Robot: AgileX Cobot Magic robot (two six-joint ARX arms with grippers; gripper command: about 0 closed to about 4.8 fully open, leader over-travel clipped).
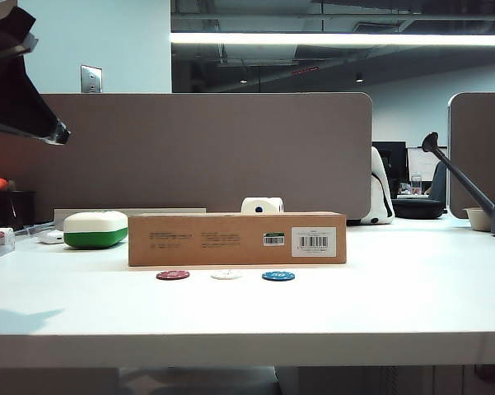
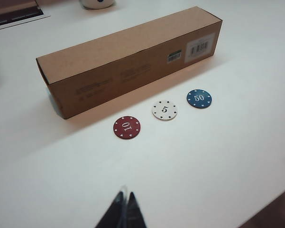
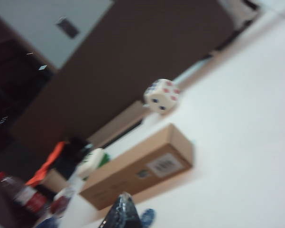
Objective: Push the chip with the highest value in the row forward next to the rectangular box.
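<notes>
Exterior view shows three chips in a row on the white table (image 1: pixel 412 304), just in front of the rectangular box (image 1: pixel 237 239): a red chip (image 1: pixel 173 275) at left, a white chip (image 1: pixel 226 275) in the middle and the blue chip (image 1: pixel 278 276) at right, below the box's barcode label. Left wrist view confirms the printed values: the red chip (image 2: pixel 126 127) reads 10, the white chip (image 2: pixel 164 110) reads 5, and the blue chip (image 2: pixel 199 99) reads 50, so the blue one is the target. It lies right of centre in that frame, near the long face of the box (image 2: pixel 133 57) but apart from it, with a strip of bare table between. The left gripper (image 2: pixel 124 209) sits at the bottom edge of its frame, well short of the chips, fingertips drawn together to a point and holding nothing. The right gripper (image 3: pixel 124 209) appears at the bottom of its blurred frame, fingertips likewise together and empty, with the blue chip (image 3: pixel 147 217) just beside it; the box (image 3: pixel 137 171) and a die (image 3: pixel 161 96) lie beyond. Judgement: the approach step is in hand and no push has begun. The next move calls for setting a tip down on the near side of the blue chip and sliding it straight toward the box, clear of the white chip.
</notes>
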